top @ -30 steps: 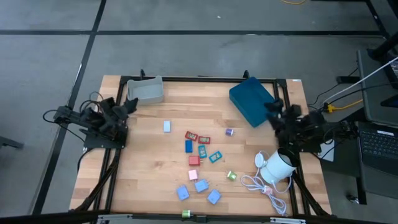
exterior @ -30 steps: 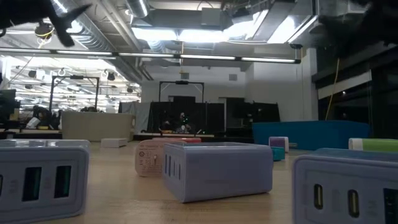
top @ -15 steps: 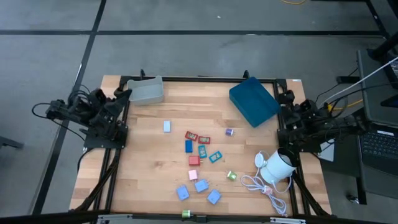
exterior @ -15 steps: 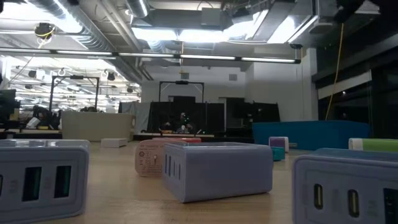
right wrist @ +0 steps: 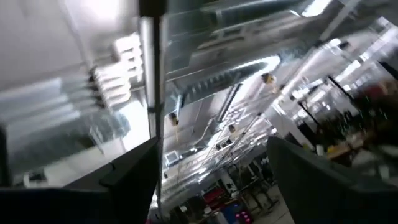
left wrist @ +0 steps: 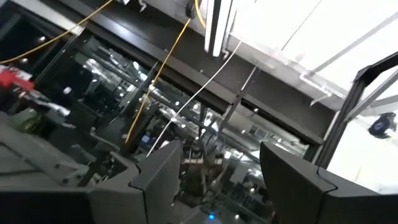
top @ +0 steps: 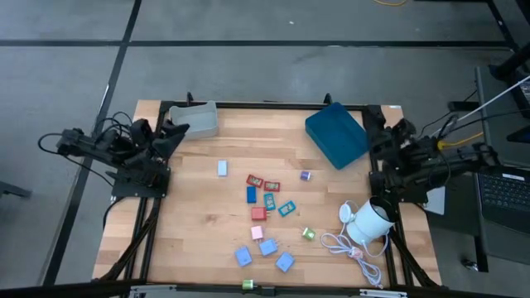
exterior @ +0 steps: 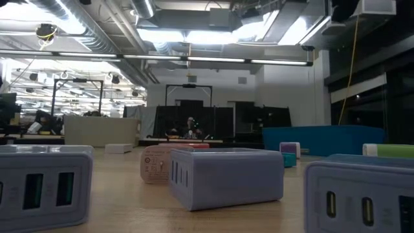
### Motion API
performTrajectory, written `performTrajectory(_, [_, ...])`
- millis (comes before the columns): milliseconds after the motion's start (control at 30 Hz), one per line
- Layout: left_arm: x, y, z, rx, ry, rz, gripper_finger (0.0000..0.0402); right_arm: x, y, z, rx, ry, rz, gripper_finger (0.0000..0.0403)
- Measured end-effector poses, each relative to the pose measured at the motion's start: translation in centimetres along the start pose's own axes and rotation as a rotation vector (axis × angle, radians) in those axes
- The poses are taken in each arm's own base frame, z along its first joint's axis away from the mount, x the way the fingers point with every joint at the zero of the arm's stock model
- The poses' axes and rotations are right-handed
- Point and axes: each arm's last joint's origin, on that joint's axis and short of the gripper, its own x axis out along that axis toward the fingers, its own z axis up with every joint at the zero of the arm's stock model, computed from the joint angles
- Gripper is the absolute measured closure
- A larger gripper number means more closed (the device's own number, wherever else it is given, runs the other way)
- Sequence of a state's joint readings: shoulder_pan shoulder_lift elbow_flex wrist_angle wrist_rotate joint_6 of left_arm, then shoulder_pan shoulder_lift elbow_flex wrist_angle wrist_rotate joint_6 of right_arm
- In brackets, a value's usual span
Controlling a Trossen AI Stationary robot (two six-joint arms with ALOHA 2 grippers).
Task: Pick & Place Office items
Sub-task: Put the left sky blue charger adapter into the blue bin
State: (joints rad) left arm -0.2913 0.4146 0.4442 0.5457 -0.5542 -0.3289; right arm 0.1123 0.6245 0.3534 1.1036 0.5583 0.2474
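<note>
Both empty: left gripper [left wrist: 211, 180] jaws part open; right gripper [right wrist: 211, 180] jaws part open.

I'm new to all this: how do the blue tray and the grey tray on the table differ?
The blue tray is larger and lies skewed near the far right corner; the grey tray is smaller, sits roughly square near the far left corner, and its open hollow shows, as does the blue one's. Both lie apart from the small office items.

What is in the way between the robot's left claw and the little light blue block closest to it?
Nothing visible. The left gripper sits at the table's far-left edge beside the grey tray, fingers apart. Only bare wooden table lies between it and the light blue block. The other office items lie past that block.
</note>
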Motion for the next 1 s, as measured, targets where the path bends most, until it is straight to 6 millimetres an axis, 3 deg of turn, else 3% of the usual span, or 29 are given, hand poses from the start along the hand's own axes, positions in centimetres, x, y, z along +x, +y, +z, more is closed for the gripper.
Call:
performTrajectory(100, [0.5,0.1,-1.2,-0.003,0.060,0.026,0.0186,1.0,0.7,0.6,-0.017,-0.032,-0.037,0.0108])
performTrajectory(267, [1.2,0.5,-3.5,-0.006,0.219,0.140,0.0186,2.6,1.8,3.4,-0.115,-0.144,-0.263,0.0108])
performTrajectory(433, [2.1,0.5,-5.6,0.071,0.567,0.300,0.0186,4.5,3.6,4.9,-0.154,-0.082,-0.189,0.0108])
performTrajectory(567, [2.9,0.1,-7.5,0.196,0.923,0.319,0.0185,6.5,4.8,5.6,-0.225,0.040,-0.303,0.0108])
performTrajectory(733, [4.5,-0.2,-10.0,0.302,1.224,0.171,0.0174,8.7,5.9,5.4,-0.299,0.140,-0.480,0.0108])
performTrajectory(900, [5.6,-0.7,-13.6,0.402,1.433,-0.081,0.0167,10.7,7.3,5.4,-0.280,0.157,-0.437,0.0108])
performTrajectory(1000, [6.1,-1.6,-16.2,0.399,1.474,-0.229,0.0167,11.5,8.0,5.5,-0.291,0.163,-0.423,0.0108])
